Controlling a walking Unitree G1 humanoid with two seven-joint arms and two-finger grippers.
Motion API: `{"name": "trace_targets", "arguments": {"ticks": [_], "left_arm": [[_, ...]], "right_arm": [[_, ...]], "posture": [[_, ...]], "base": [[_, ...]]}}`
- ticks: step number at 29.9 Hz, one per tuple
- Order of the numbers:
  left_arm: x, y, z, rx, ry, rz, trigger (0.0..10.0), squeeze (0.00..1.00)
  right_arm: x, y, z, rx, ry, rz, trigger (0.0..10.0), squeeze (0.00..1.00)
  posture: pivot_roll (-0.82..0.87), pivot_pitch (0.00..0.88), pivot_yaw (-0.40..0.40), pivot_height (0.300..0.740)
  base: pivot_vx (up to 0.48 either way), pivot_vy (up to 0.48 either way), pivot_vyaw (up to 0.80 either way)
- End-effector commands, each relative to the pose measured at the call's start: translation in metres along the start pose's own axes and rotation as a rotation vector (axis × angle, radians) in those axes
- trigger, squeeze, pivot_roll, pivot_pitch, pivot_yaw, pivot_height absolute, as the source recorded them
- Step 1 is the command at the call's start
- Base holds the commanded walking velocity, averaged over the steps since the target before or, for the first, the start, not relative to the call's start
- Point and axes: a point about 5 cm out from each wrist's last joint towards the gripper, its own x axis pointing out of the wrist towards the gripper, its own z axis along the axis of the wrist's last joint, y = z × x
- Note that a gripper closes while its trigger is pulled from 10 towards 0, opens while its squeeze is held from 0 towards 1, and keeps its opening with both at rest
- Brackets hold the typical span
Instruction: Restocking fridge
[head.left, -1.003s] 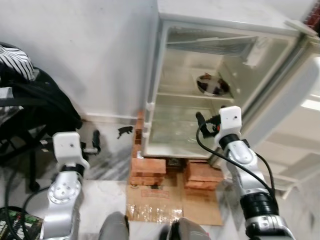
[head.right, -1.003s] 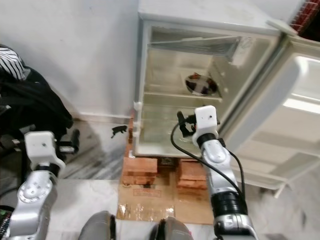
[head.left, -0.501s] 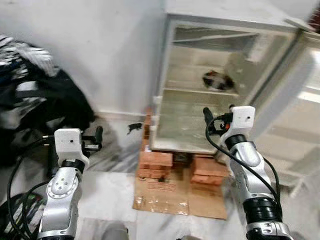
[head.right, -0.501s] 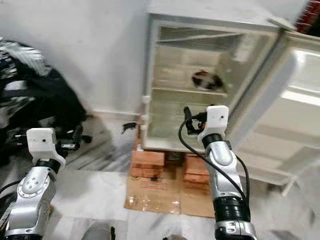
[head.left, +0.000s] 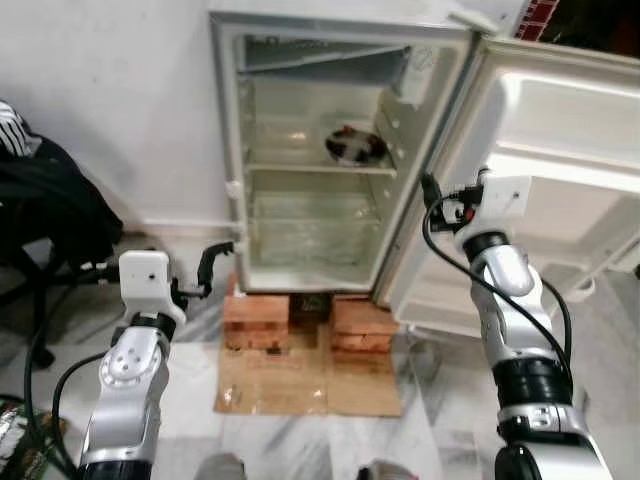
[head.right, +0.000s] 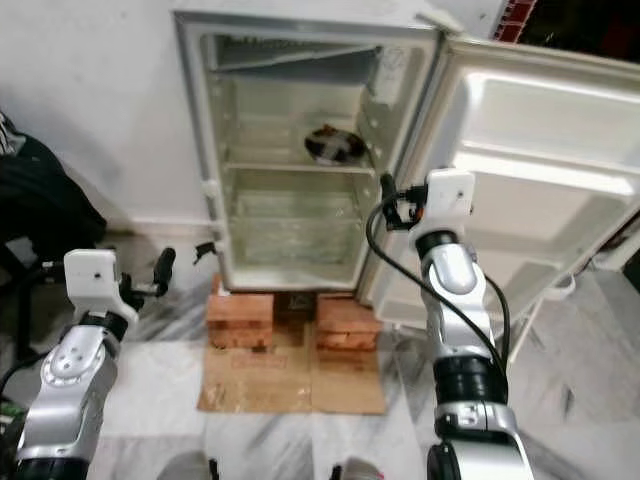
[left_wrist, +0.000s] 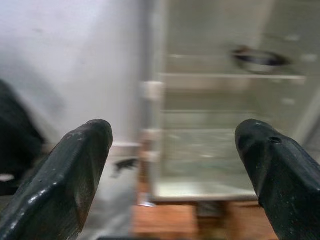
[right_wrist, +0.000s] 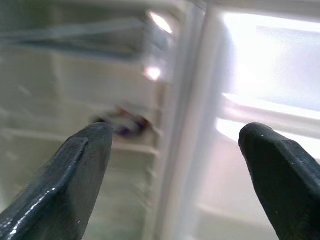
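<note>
A white fridge (head.left: 232, 160) stands open against the wall, its door (head.left: 545, 190) swung wide to the right. A dark bowl (head.left: 352, 147) sits on the upper shelf, and the lower shelf and bottom compartment look bare. My left gripper (head.left: 215, 268) is held low, left of the fridge's bottom corner, open with nothing in it (left_wrist: 175, 135). My right gripper (head.left: 431, 190) is raised in front of the hinge side, where the door meets the cabinet, also open and empty (right_wrist: 175, 135).
The fridge rests on two stacks of red bricks (head.left: 257, 312) (head.left: 362, 325) over flattened cardboard (head.left: 300, 380). A black chair heaped with dark clothing (head.left: 45, 215) stands at the left. Cables (head.left: 25, 440) lie at the lower left on the marble floor.
The camera has backed off and turned, so more of the door is now in view. My right gripper now stands before the door's hinge edge instead of the lower compartment. Both grippers stay open.
</note>
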Motion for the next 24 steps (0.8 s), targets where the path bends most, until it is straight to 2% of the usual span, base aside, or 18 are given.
{"name": "trace_targets", "arguments": {"ticks": [1, 9, 14, 24], "left_arm": [[0.0046, 0.0045, 0.0068, 0.012, -0.025, 0.007, 10.0, 0.00], [0.0029, 0.0032, 0.0058, 0.004, -0.026, 0.007, 10.0, 0.00], [0.0009, -0.0012, 0.0035, -0.004, -0.022, 0.000, 10.0, 0.00], [0.0003, -0.0017, 0.0040, -0.006, -0.030, 0.008, 10.0, 0.00]], "right_arm": [[0.0058, 0.0032, 0.0047, 0.009, -0.001, -0.010, 10.0, 0.00], [0.0050, 0.0040, 0.0031, 0.006, 0.006, -0.003, 10.0, 0.00], [0.0045, 0.0070, 0.0025, 0.034, 0.000, 0.007, 10.0, 0.00], [0.0028, -0.0016, -0.0019, 0.034, 0.012, -0.034, 10.0, 0.00]], "posture": [[0.05, 0.000, -0.045, 0.740], [0.05, 0.000, -0.049, 0.740], [0.05, 0.010, -0.052, 0.740], [0.05, 0.022, -0.057, 0.740]], "base": [[0.000, -0.454, 0.00], [0.000, -0.454, 0.00], [0.000, -0.449, 0.00], [0.000, -0.417, 0.00]]}}
